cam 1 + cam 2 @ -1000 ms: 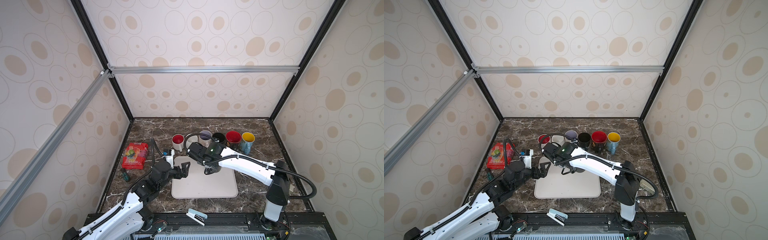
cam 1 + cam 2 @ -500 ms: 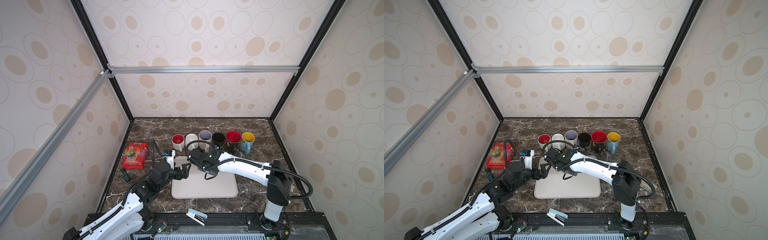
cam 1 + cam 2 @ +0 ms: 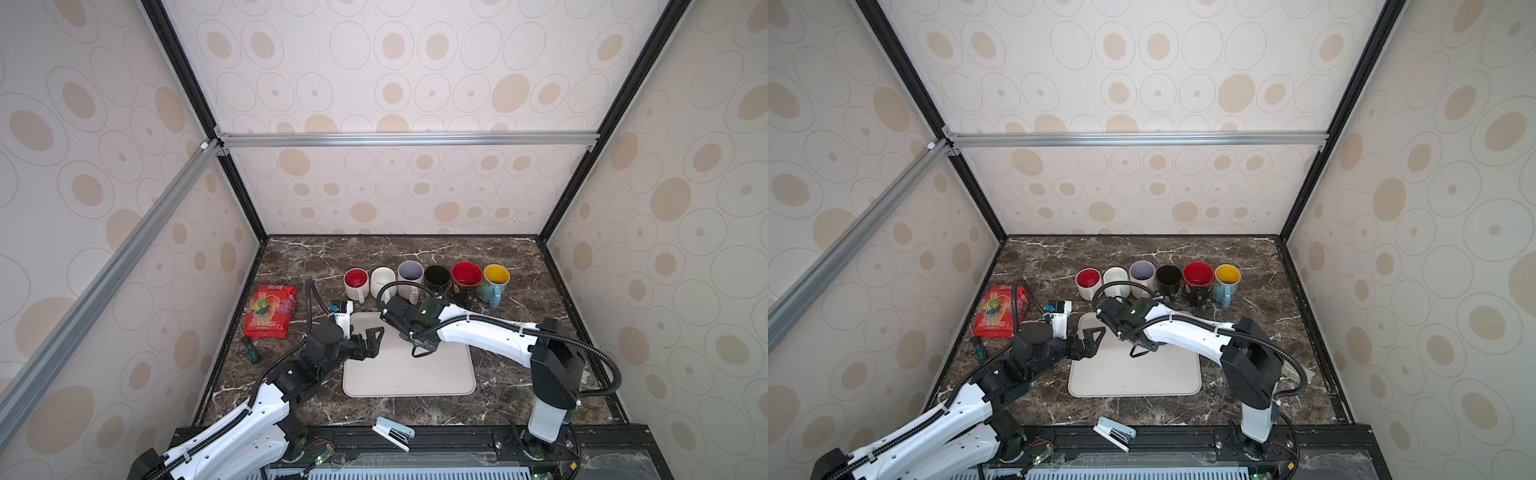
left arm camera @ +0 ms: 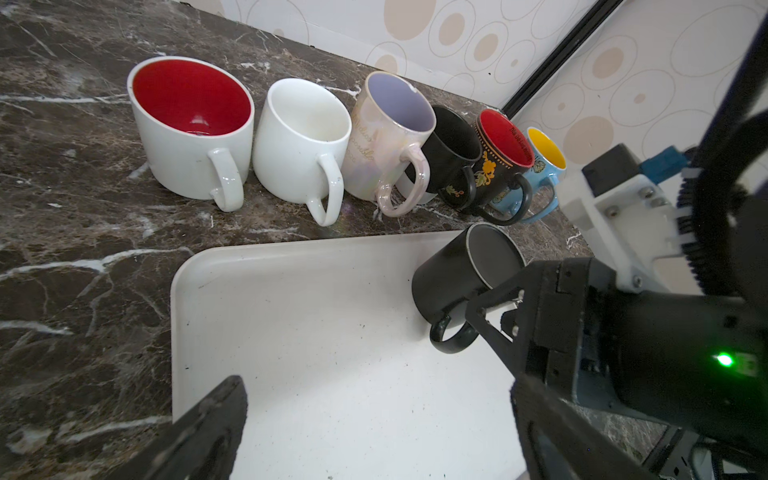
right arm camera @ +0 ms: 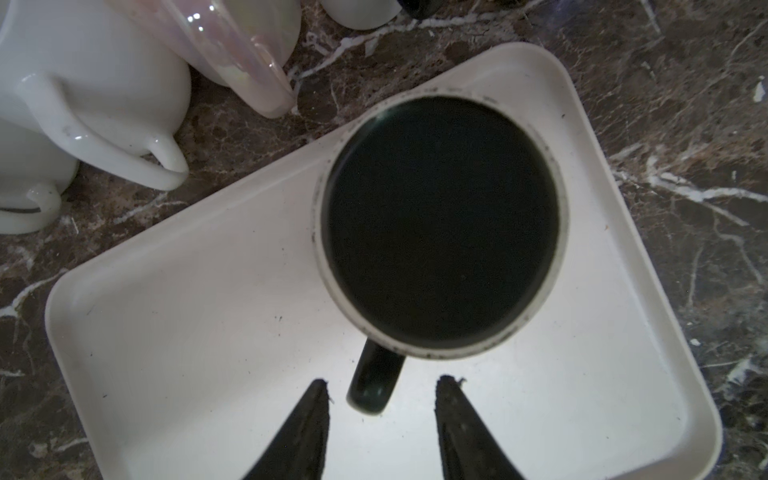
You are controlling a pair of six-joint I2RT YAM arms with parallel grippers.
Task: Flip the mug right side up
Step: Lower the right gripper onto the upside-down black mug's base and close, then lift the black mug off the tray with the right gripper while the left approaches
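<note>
The left claw (image 3: 372,338) is hovering released, its jaws gaping wide, over the left side of the tray (image 3: 407,374). Across the tray, the right claw (image 5: 383,380) is hanging released too, its fingers (image 5: 307,424) standing apart on either side of the handle (image 5: 374,386) without touching it. Just ahead of that claw, the black mug (image 5: 440,224) is sitting bottom-up on the tray. Beyond it, a row of upright mugs (image 3: 436,276) is lining the counter (image 3: 498,257).

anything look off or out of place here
Yes: the black mug on the white tray sits base up, while the six mugs in the row behind it stand mouth up. The right hand is open, fingers either side of its handle.
</note>
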